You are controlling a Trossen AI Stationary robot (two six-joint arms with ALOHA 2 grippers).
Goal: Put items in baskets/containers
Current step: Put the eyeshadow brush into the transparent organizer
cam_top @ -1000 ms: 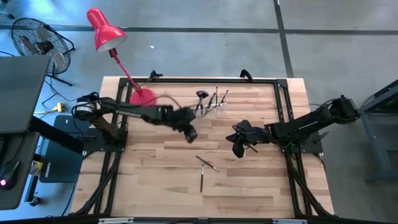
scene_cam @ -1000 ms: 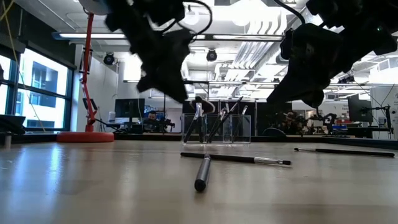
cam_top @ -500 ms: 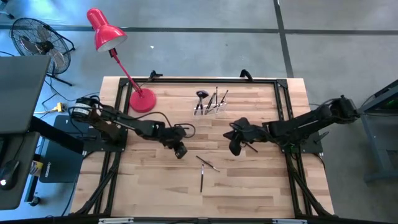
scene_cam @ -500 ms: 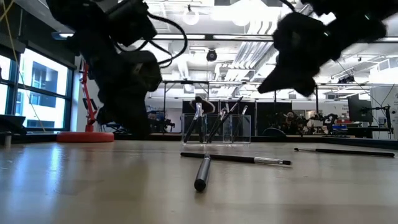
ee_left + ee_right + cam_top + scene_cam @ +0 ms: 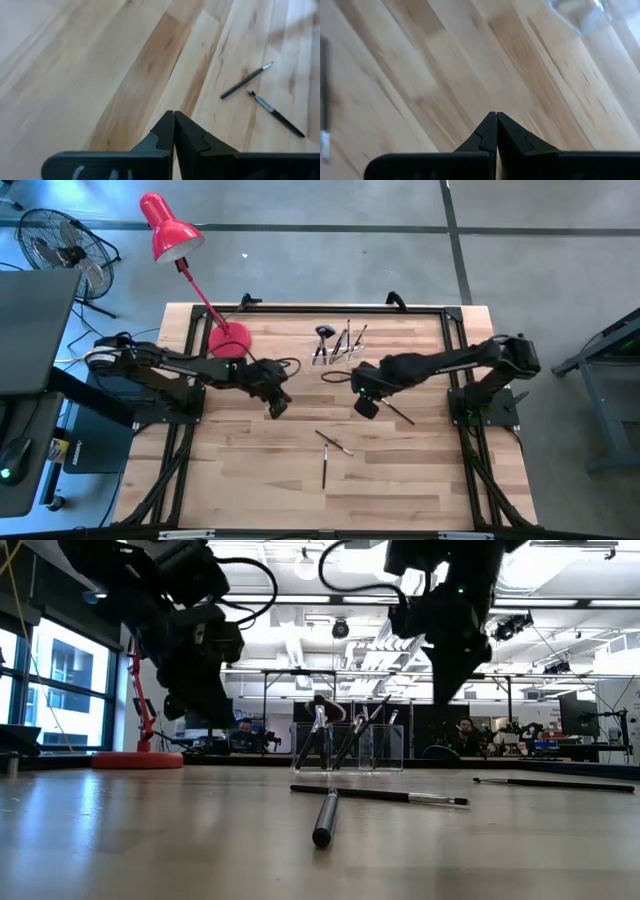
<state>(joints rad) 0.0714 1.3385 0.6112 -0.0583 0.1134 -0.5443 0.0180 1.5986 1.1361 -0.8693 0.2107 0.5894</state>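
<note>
My left gripper (image 5: 277, 406) hangs shut and empty over bare wood left of the table's middle (image 5: 174, 118). At the middle, just above the table, is my right gripper (image 5: 365, 406), pointing steeply down, also shut and empty (image 5: 496, 118). The clear holder (image 5: 340, 346) stands upright toward the far edge with several brushes leaning in it (image 5: 350, 740). Two loose brushes (image 5: 333, 442) (image 5: 324, 470) lie flat nearer the front (image 5: 247, 80) (image 5: 277, 114). A third brush (image 5: 400, 413) (image 5: 555, 783) lies under my right arm.
A red desk lamp stands with its round base (image 5: 228, 340) at the far left of the table, left of the holder, its head reaching out beyond the table's far-left corner. Black rails (image 5: 455, 350) run along the table's edges. Bare wood lies along the front.
My left gripper has drawn back from near the holder toward the table's left edge and sunk a little. My right gripper has shifted slightly toward the table's far side and tipped from a shallow slant to point steeply down. The brushes have kept still.
</note>
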